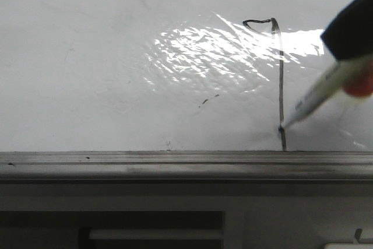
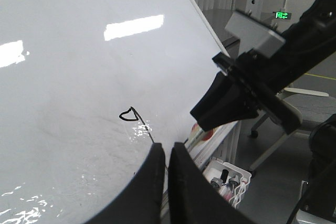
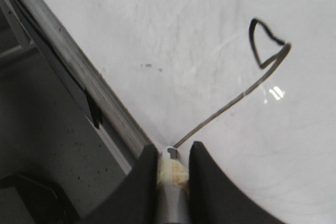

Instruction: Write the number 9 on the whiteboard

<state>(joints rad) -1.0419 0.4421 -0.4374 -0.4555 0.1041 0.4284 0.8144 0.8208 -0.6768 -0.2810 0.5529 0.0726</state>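
Your right claw (image 3: 169, 153) is clamped on the white-barrelled marker pen (image 1: 319, 93), tip just off the glossy white whiteboard (image 1: 87, 56) near the grey metal rail (image 1: 145, 158). The thin black number 9 (image 1: 280, 74) is drawn, its stem reaching the rail; lift the marker away. The left claw (image 2: 167, 156) hangs pressed together, empty.

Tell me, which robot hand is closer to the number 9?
Right. The right gripper holds the marker with its tip just off the number 9's stroke near the bottom. The left gripper is shut, empty, off the whiteboard.

One whiteboard (image 1: 87, 56), one number 9 (image 1: 281, 74), one marker (image 1: 317, 94), two pincers (left (image 2: 166, 153), right (image 3: 173, 153)).
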